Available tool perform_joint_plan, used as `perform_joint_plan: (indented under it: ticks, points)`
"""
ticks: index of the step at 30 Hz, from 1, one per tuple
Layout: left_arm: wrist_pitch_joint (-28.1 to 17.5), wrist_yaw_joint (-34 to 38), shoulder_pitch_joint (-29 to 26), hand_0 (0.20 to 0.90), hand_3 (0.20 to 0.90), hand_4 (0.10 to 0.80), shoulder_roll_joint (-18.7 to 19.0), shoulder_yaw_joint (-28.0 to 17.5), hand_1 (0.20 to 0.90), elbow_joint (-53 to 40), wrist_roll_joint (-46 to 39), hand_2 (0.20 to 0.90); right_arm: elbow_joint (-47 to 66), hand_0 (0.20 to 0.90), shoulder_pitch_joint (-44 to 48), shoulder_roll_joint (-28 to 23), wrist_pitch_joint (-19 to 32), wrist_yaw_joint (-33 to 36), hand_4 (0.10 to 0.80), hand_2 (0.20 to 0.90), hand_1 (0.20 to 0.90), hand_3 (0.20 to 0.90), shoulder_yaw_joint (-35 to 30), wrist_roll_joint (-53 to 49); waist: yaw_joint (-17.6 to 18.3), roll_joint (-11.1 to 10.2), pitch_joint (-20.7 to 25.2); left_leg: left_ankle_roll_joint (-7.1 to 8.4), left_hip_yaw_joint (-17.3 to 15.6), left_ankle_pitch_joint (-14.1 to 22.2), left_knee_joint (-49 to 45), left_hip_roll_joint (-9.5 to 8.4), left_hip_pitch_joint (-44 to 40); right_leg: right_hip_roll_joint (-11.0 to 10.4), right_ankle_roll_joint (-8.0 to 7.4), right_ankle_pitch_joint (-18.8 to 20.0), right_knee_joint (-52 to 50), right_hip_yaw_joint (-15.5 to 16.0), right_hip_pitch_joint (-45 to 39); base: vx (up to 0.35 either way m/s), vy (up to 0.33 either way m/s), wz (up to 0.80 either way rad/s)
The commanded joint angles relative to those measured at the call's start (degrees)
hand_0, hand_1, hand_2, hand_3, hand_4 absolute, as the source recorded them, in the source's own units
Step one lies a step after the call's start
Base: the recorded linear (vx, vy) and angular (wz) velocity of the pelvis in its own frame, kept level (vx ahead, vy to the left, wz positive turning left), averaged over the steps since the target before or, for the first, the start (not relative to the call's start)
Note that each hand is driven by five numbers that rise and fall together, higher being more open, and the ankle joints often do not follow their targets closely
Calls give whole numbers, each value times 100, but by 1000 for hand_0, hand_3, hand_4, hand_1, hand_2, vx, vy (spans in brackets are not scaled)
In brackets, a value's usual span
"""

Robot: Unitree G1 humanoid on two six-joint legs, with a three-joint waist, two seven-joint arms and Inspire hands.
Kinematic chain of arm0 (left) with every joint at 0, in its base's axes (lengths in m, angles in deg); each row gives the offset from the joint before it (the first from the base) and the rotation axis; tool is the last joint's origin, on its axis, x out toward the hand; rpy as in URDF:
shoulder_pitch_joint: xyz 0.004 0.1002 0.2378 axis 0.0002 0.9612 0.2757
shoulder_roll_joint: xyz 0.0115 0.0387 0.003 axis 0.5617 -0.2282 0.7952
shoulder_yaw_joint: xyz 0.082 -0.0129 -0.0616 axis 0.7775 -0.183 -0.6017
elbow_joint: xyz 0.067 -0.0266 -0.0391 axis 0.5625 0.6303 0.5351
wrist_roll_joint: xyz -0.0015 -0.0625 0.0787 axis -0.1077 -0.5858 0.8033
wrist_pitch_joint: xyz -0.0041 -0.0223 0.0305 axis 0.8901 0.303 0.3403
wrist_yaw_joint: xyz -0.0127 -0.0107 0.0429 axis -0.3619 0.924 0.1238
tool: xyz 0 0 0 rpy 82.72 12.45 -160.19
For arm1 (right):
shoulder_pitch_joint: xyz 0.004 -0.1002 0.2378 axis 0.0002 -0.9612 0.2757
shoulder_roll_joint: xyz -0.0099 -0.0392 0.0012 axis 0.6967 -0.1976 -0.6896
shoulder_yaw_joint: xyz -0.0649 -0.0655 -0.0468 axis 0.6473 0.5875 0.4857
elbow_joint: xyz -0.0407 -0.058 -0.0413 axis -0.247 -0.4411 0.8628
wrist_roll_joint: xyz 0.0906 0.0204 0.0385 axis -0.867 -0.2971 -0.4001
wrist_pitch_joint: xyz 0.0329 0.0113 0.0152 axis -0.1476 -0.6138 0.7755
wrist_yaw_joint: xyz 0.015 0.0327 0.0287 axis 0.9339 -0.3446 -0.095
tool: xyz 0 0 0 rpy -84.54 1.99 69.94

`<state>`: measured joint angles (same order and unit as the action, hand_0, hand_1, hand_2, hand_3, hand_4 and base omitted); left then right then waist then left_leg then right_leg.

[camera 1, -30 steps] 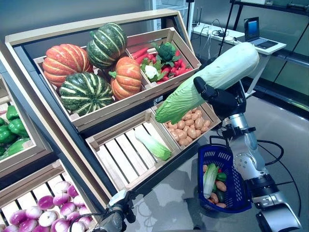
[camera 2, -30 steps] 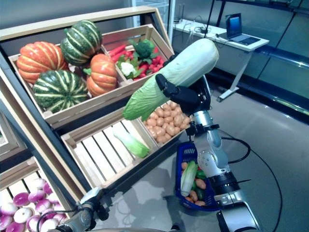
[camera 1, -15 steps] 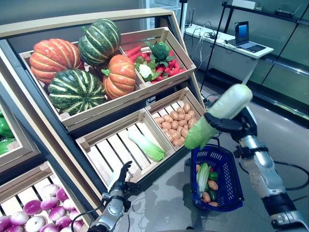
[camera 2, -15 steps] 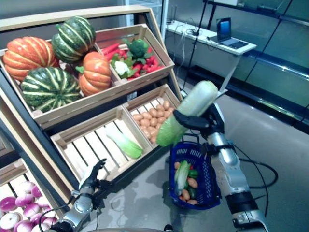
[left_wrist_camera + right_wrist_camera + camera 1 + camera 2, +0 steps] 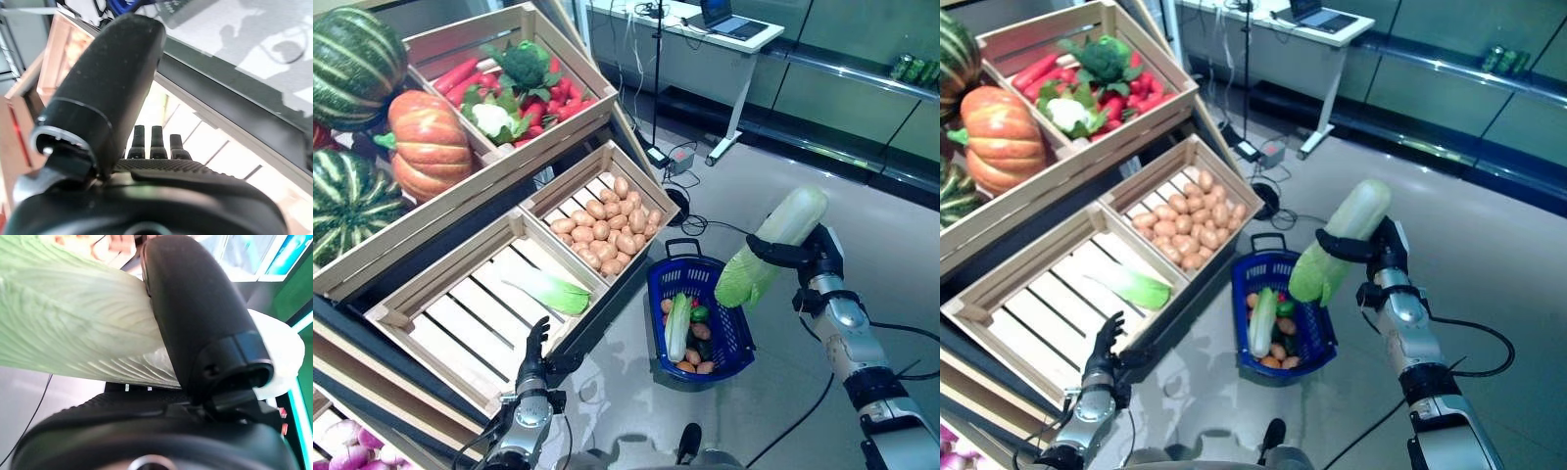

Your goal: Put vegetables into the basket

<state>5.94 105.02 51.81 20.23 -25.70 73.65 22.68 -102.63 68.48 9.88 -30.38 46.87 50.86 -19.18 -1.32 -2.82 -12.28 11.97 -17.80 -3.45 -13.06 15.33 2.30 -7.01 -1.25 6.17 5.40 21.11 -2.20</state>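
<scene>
Nearest, the left hand [image 5: 534, 377] hangs low by the wooden crates with fingers straight and empty. Beyond it, the blue basket [image 5: 658, 277] sits on the floor holding vegetables. Just above its right rim, the right hand [image 5: 806, 257] clasps a long napa cabbage [image 5: 769, 245], tilted leafy-end down.

Right hand [image 5: 806, 257] lowered, clasping; left hand [image 5: 534, 377] fingers straight.

cabbages [image 5: 771, 245]: 3 | pumpkins [image 5: 428, 145]: 3 | baskets [image 5: 729, 345]: 1 | crates [image 5: 540, 295]: 4
</scene>
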Motion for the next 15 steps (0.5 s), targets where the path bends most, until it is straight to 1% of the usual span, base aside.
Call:
perform_joint_plan:
  ticks: [1,2,3,4,5,6,7,8,10,11,12,13,15]
  points:
    - [-497,81,-298,900,900,800,314,265,900,-816,-79,900,132,300,969,-300,569,567,400,300,300,300,135,285,-339,25,310,-181,191,-264,933,-179,300,-377,-750,-404,-40,-183,-741,158,207,-16]
    - [-479,85,-362,900,900,800,354,312,900,-848,-45,900,63,300,1033,-324,545,639,400,300,300,300,150,309,-399,29,314,-199,331,-280,1091,-232,320,-395,-773,-440,-40,-163,-746,118,139,-20]
    - [-444,91,-423,900,900,800,388,330,900,-797,-46,900,-5,300,1026,-326,433,734,400,300,300,300,138,257,-382,-5,346,-250,293,-178,1033,-309,277,-449,-802,-427,-40,-102,-764,109,122,-46]
    - [-427,62,-475,900,900,800,442,327,900,-806,-127,900,13,300,962,-315,353,800,400,300,300,300,91,258,-359,-21,356,-316,186,-101,942,-297,277,-484,-790,-497,-192,-8,-790,77,75,-53]
    - [-435,38,-504,900,900,800,473,330,900,-809,-131,900,11,300,922,-301,345,843,400,300,300,300,71,270,-356,-17,354,-345,142,-76,920,-281,274,-505,-784,-561,-331,40,-773,89,23,-54]
    - [-460,-20,-563,900,900,800,581,373,900,-850,2,900,-85,300,832,-264,378,905,400,300,300,300,12,247,-373,7,337,-412,83,-17,865,-238,244,-567,-784,-726,-782,163,-691,101,-2,-42]
    - [-465,-25,-574,900,900,800,617,393,900,-868,86,900,-127,300,807,-251,381,912,400,300,300,300,-9,202,-392,0,308,-425,70,24,834,-237,208,-613,-793,-829,-967,174,-649,132,-72,-30]
    - [-443,23,-655,900,900,800,748,532,900,-871,219,900,-438,300,820,-198,525,854,400,300,300,300,-62,-17,-419,40,217,-457,190,129,681,-233,145,-762,-853,-796,-1355,186,-363,94,-161,-20]
    - [-445,109,-876,900,900,800,886,634,900,-803,126,900,-868,300,1033,-108,744,707,400,300,300,300,-16,-142,-463,74,27,-364,374,278,422,-182,118,-1111,-909,-609,-1437,125,1,48,-206,-1]
    - [-464,127,-914,900,900,800,902,634,900,-792,124,900,-916,300,1079,-95,759,692,400,300,300,300,-4,-141,-468,78,2,-346,398,305,368,-168,139,-1147,-915,-585,-1443,100,47,-174,-211,12]
    - [-542,287,-1235,900,900,800,978,724,900,-819,-43,900,-1217,300,1521,-206,751,591,400,300,300,300,126,-164,-499,165,-191,-332,489,464,-198,1,588,-1064,-835,-857,-1669,17,270,-281,-184,20]
    - [-561,443,-1392,900,900,800,993,753,900,-914,-164,900,-1306,300,1782,-282,690,553,400,300,300,300,222,-193,-506,213,-316,-323,556,523,-525,68,890,-1108,-801,-920,-1886,-13,483,-362,-174,22]
    - [-692,707,-1629,900,900,800,940,810,900,-973,-253,900,-1562,300,2158,-379,736,372,400,300,300,300,344,-274,-491,299,-505,-300,744,619,-945,136,1369,-1146,-722,-1115,-2388,-175,933,-224,-38,13]
